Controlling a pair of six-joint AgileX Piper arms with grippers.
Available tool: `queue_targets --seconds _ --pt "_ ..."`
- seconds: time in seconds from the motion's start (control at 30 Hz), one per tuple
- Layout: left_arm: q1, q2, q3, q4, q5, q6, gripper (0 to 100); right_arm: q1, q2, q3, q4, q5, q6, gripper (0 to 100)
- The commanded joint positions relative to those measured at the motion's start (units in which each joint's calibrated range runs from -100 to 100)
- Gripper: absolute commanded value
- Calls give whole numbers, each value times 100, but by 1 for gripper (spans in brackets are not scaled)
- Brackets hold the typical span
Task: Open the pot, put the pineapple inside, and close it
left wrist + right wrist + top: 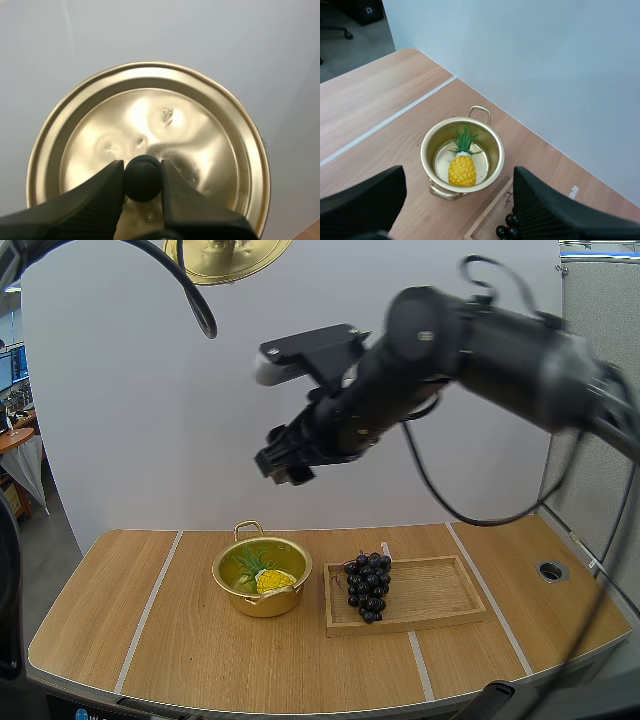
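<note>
While my right gripper (pixel 283 462) hangs high over the wooden table (pixel 190 650), its two fingers stand wide apart with nothing between them (released, in short). Far beneath it, off to its outer side, the wooden tray (pixel 440 598) lies flat on the table. Directly below the spread fingers sits the gold pot (pixel 262 606), uncovered, just beside the tray's near end. Its gold lid (pixel 200 145) is up in the air above the right gripper, carried by my left gripper (pixel 142 176), with the lid's top face turned back toward the fingers. A bunch of dark grapes (pixel 369 586) rests in the tray at the end nearest the pot. The yellow pineapple (pixel 462 171) lies inside the pot on its bottom, green crown pointing toward the far loop handle. My left fingertips are clenched on the lid's black knob (pixel 143 186), one on each side.
</note>
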Motion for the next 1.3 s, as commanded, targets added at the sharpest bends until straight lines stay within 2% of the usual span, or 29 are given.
queue_targets --seconds 0.0,0.23,0.5,0.53,0.57,0.67,0.7,0.73,0.83,1.27 --pt "-25 -36 -58 26 -117 -23 0 6 -775 224 -90 538 122 100" --pt "-25 -36 -58 26 -117 -23 0 6 -2165 615 -341 1428 337 100" --pt "-25 -36 -58 26 -117 -23 0 6 -2983 685 -819 1874 573 100" --pt "-25 -36 -58 26 -117 -23 0 6 -3043 685 -848 1874 601 91" --pt "-25 -36 -58 26 -117 -23 0 6 -3086 685 -848 1874 599 79" --pt "-25 -36 -58 26 -117 -23 0 6 -3287 685 -848 1874 603 27" --pt "-25 -36 -58 26 -117 -23 0 6 -3348 685 -848 1874 603 5" --pt "-25 -36 -58 26 -117 -23 0 6 -3421 685 -878 1874 603 0" --pt "-25 -36 -58 26 -117 -23 0 6 -3614 685 -1186 1874 628 0" --pt "-25 -36 -58 26 -117 -23 0 6 -4132 685 -1198 1874 628 0"
